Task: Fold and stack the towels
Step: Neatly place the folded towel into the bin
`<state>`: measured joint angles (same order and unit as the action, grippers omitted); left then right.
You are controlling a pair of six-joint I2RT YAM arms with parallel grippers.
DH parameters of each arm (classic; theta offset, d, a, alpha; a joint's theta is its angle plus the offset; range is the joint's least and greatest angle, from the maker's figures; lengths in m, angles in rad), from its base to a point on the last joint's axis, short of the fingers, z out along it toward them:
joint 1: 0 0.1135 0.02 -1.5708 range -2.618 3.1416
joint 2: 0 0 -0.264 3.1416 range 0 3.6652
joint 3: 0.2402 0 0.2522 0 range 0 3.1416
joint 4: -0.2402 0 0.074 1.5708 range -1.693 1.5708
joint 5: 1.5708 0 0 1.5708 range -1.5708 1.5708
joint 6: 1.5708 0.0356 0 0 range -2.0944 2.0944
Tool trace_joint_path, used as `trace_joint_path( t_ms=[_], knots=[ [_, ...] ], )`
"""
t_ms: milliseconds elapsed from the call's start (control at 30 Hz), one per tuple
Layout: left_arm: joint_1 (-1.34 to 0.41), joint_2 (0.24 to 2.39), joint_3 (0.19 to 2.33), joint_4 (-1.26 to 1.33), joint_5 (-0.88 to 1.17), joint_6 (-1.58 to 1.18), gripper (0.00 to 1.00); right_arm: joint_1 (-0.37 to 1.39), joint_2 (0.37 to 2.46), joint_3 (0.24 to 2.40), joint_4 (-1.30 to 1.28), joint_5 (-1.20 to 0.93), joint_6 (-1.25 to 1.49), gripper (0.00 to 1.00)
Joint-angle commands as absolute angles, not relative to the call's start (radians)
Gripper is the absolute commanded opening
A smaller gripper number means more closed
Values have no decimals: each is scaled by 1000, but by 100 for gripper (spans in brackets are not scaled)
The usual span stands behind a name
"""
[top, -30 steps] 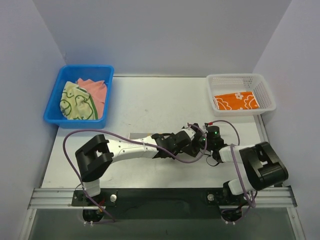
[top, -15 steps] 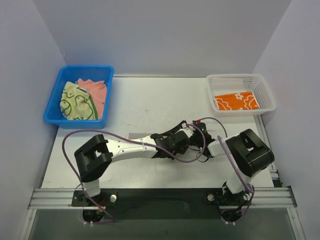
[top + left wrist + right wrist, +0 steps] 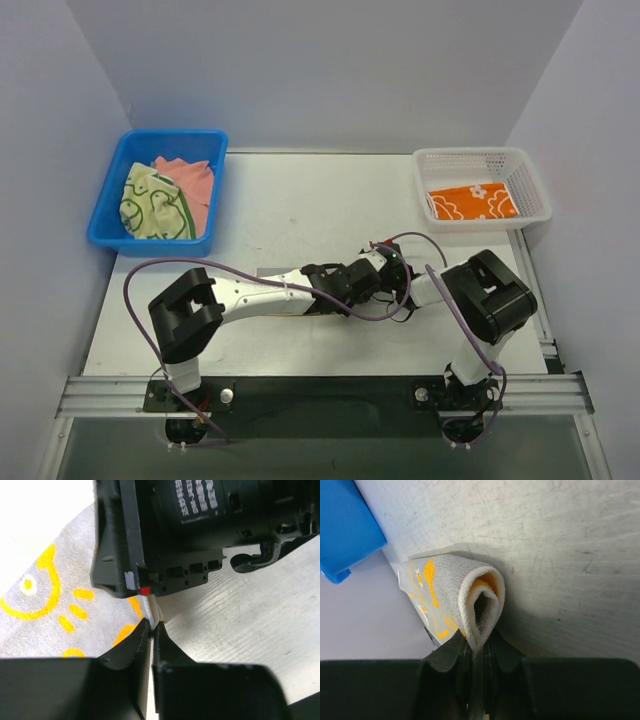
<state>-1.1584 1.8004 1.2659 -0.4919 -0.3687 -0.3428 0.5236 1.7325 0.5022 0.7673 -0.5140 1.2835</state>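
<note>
**Pinching the duck-print towel from two sides**

The right gripper is clamped on the towel's rolled fold, at the middle of the worktop. The left gripper stands almost together, nipping its thin edge.

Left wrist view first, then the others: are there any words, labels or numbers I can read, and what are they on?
Left wrist view, black casing: several lines of white print, too blurred to read.
No text on the yellow-print towel, the blue bin or the white basket; the towels carry only patterns.
</note>
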Motion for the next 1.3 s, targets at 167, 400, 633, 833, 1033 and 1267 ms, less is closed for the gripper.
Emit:
trace_joint_path(
  t_ms=[167,400,633,833,1033,1267],
  knots=[
    [-1161,1703,1324,-423,-344,-391,65,489,1709,592,448,-445,1019,0],
    [-1030,1537,1283,-445,-259,-373,97,381,1686,836,131,-430,682,0],
    [-634,1310,1137,-462,-120,-273,97,276,1730,1168,-174,-406,427,0],
    [-437,1253,993,-405,-37,-255,98,186,1799,1457,-395,-374,227,0],
    [-422,1310,989,-400,-14,-241,97,71,1888,1748,-566,-319,59,0],
    [-416,1354,971,-396,-120,-229,98,-38,1983,1942,-641,-298,-161,0]
  ],
)
